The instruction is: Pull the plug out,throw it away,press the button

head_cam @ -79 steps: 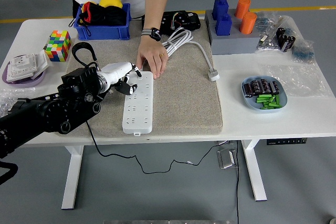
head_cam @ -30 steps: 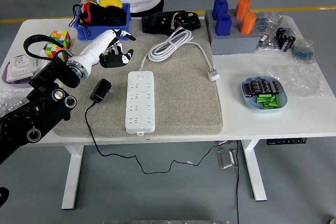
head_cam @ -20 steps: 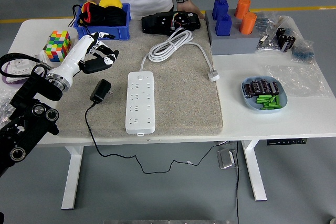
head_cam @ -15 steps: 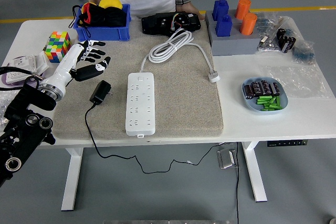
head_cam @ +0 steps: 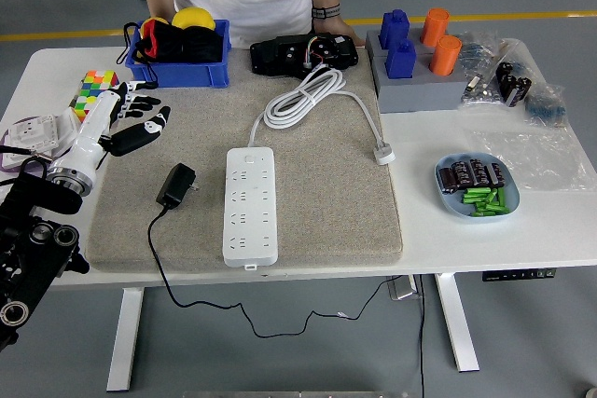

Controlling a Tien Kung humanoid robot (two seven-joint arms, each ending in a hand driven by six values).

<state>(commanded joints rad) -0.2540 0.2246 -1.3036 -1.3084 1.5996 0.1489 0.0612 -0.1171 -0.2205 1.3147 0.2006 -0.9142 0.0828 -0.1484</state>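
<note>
A white power strip (head_cam: pixel 250 203) lies lengthwise on the beige mat (head_cam: pixel 326 184) with nothing plugged into it. The black plug (head_cam: pixel 175 185) rests on the mat left of the strip, its black cable (head_cam: pixel 177 281) trailing over the table's near edge. My left hand (head_cam: pixel 132 116), white with black fingertips, hovers over the mat's far left corner with fingers spread and holds nothing. It is well clear of both plug and strip. My right arm does not show.
A person stands at the far edge, one hand on a black device (head_cam: pixel 303 51). A blue bin (head_cam: pixel 179 48), a colour cube (head_cam: pixel 87 87), a coiled white cable (head_cam: pixel 308 98), a grey block holder (head_cam: pixel 420 72) and a blue plate of batteries (head_cam: pixel 476 185) surround the mat.
The plug came out of the strip and now lies on the mat. My left hand let it go and drew back to the left. The person's hand left the strip.
</note>
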